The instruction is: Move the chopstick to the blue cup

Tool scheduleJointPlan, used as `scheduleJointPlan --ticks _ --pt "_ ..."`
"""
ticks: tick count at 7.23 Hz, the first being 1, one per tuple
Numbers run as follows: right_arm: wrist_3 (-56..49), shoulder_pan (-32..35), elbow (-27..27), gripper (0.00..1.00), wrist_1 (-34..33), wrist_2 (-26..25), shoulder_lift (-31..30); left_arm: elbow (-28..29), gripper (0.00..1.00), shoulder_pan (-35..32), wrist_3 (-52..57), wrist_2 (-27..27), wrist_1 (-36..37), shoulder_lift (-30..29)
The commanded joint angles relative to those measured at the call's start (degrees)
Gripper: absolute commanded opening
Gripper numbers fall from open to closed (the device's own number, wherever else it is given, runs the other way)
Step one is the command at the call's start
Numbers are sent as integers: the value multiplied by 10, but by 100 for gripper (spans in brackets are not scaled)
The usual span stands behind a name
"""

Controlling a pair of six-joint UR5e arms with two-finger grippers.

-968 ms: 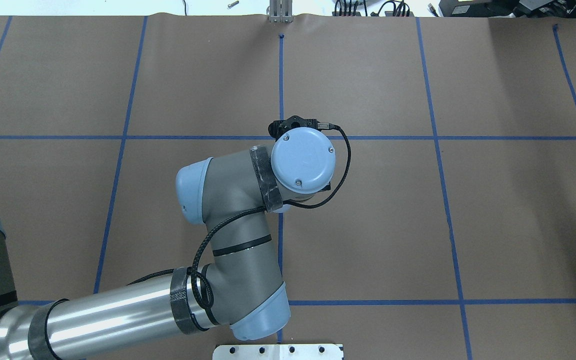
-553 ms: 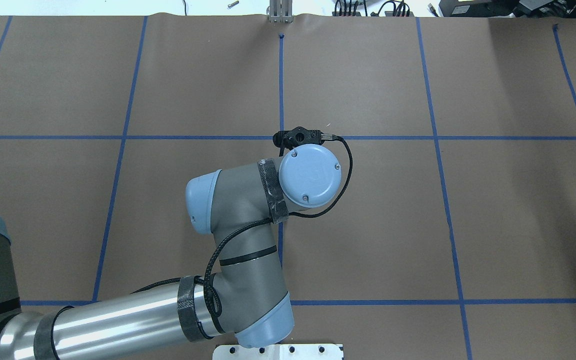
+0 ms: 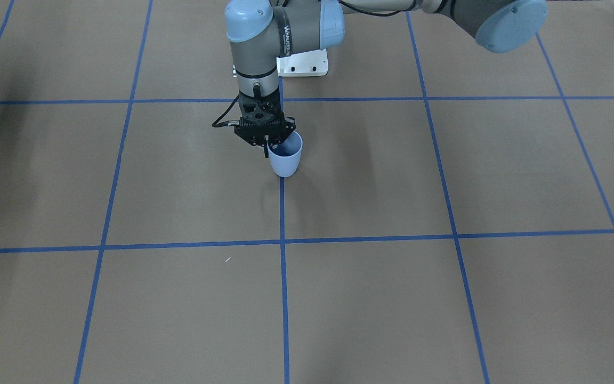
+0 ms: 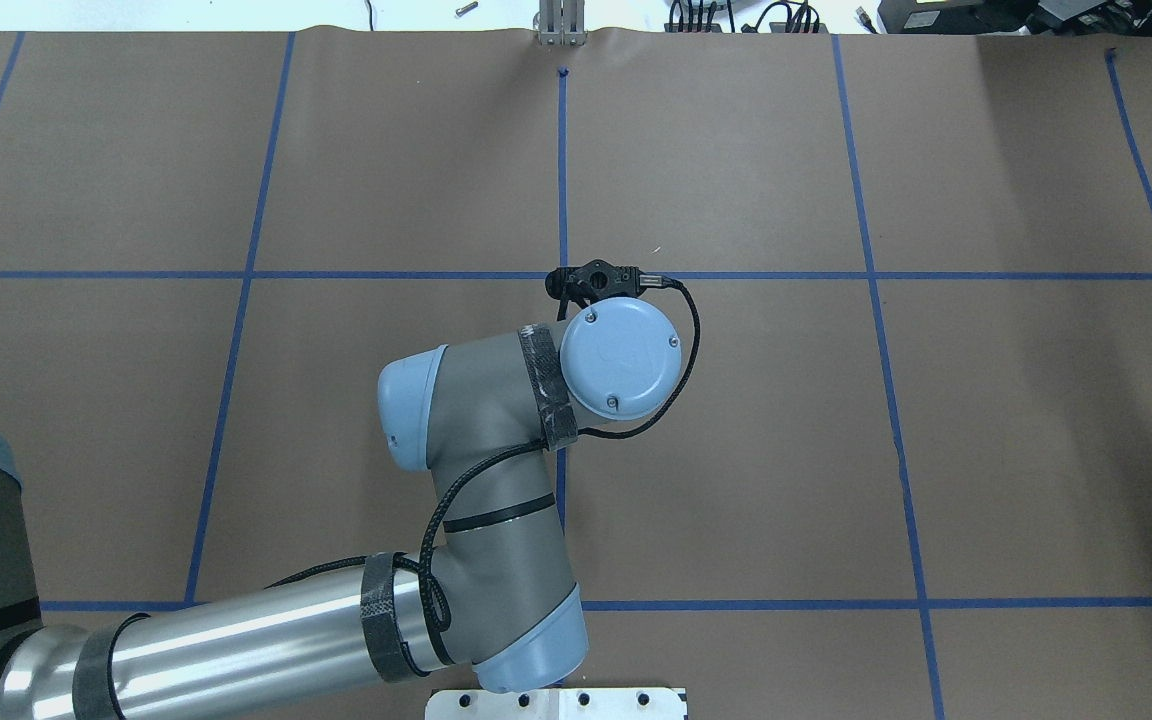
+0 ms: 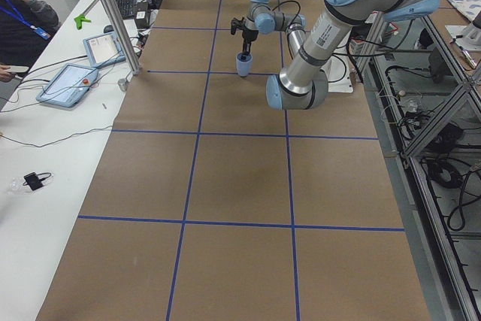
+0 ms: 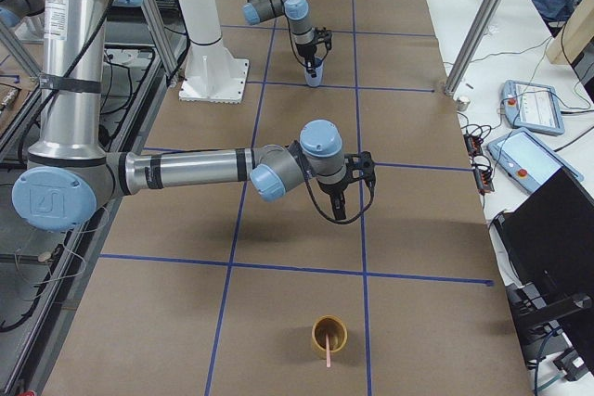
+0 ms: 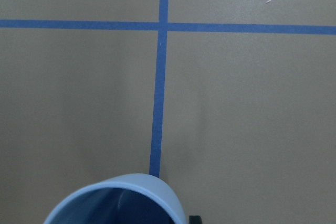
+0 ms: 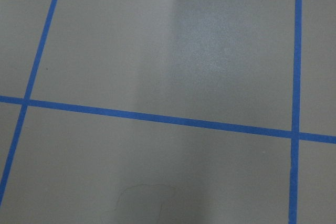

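The blue cup [image 3: 287, 157] stands upright on a blue tape line mid-table; its rim also shows at the bottom of the left wrist view [image 7: 118, 203]. My left gripper [image 3: 268, 146] points straight down and is shut on the cup's rim, with one finger outside the wall. In the overhead view the wrist hides both cup and fingers. A pale pink chopstick [image 6: 328, 352] leans out of a tan cup [image 6: 328, 331] far off at the table's right end. My right gripper [image 6: 342, 213] hangs over bare table between the two cups; I cannot tell whether it is open.
Brown paper with blue tape lines [image 4: 562, 180] covers the table [image 4: 836, 450]. A white mounting plate [image 3: 303, 64] sits by the robot's base. Tablets and cables [image 6: 529, 104] lie on a white bench beyond the far edge.
My left wrist has moved toward the robot's base and slightly to the right in the overhead view. Most of that shift happened early, and it has nearly stopped now.
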Motion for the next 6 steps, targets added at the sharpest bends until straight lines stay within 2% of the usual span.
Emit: scheduleJointPlan --ticks 1,2,4,5,6 --pt "0 0 -1 100 0 0 3 -1 69 0 2 0 0 -1" --pt "0 0 -1 100 0 0 4 -7 98 0 3 6 2 -2" --pt "0 0 -1 100 -3 0 8 -75 99 -11 43 3 16 0" --pt "0 0 -2 100 -4 0 8 -108 99 -27 66 -11 57 0" --pt "0 0 -3 100 -4 0 8 -150 99 -59 108 -56 88 2"
